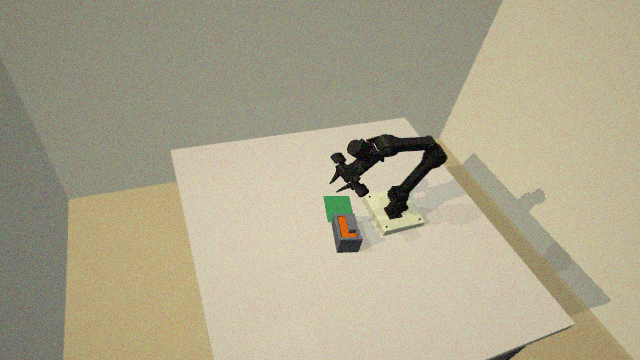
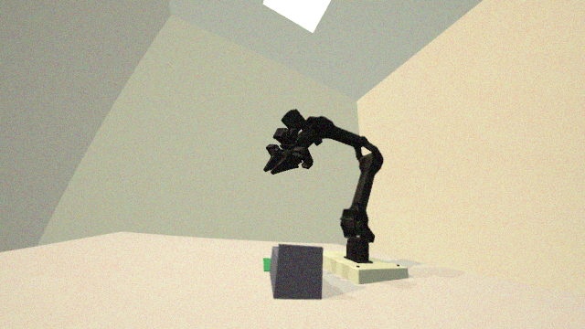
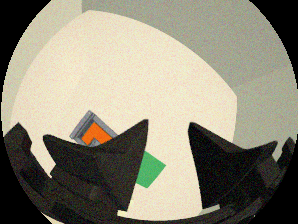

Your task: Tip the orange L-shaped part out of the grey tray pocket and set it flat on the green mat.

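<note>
The orange L-shaped part [image 1: 344,227] [image 3: 95,131] lies in the pocket of the grey tray [image 1: 348,245] [image 2: 299,271] [image 3: 82,125] and looks level with its top. Its foot is at the tray's near end in the top view. The wrist view hides some of it behind a finger. The green mat [image 1: 338,206] [image 2: 266,265] [image 3: 151,169] lies at the tray's far end in the top view. My gripper [image 1: 334,187] [image 2: 269,172] [image 3: 169,125] is partly open and empty, with a gap between the fingertips. It hangs high above the table, well away from the part.
The arm's pale base plate [image 1: 410,222] [image 2: 384,275] is to the right of the tray and mat in the top view. The white table [image 1: 260,280] [image 2: 137,292] carries all of them. Grey and cream walls stand behind and beside the table.
</note>
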`<state>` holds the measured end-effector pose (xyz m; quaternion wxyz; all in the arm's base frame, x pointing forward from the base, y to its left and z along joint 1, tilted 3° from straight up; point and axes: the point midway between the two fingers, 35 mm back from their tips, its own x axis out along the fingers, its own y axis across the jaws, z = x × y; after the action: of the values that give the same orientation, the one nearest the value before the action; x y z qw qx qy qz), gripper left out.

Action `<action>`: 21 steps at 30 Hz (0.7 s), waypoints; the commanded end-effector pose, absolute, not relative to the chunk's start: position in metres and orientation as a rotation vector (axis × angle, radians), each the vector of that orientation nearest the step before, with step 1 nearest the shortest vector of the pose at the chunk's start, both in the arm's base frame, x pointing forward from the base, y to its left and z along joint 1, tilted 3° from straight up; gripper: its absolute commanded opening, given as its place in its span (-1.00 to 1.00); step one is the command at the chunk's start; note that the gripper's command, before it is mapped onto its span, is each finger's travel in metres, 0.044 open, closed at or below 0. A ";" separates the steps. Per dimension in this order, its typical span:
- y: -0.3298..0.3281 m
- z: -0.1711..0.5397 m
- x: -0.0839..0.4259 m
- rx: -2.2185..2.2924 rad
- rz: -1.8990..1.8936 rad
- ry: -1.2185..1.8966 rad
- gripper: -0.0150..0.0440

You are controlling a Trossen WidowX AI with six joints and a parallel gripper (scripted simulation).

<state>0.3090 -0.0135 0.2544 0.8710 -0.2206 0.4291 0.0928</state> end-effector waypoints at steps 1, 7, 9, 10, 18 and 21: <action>0.045 0.207 0.306 -0.100 0.166 1.178 0.12; 0.090 0.166 0.284 0.136 -0.007 1.458 0.12; 0.103 0.154 0.275 0.192 -0.092 1.540 0.12; 0.107 0.151 0.272 0.207 -0.120 1.564 0.12; 0.108 0.150 0.271 0.212 -0.130 1.571 0.12; 0.108 0.148 0.271 0.212 -0.130 1.571 0.12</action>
<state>0.2697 0.1062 0.1468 0.6992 0.0882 0.7072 -0.0561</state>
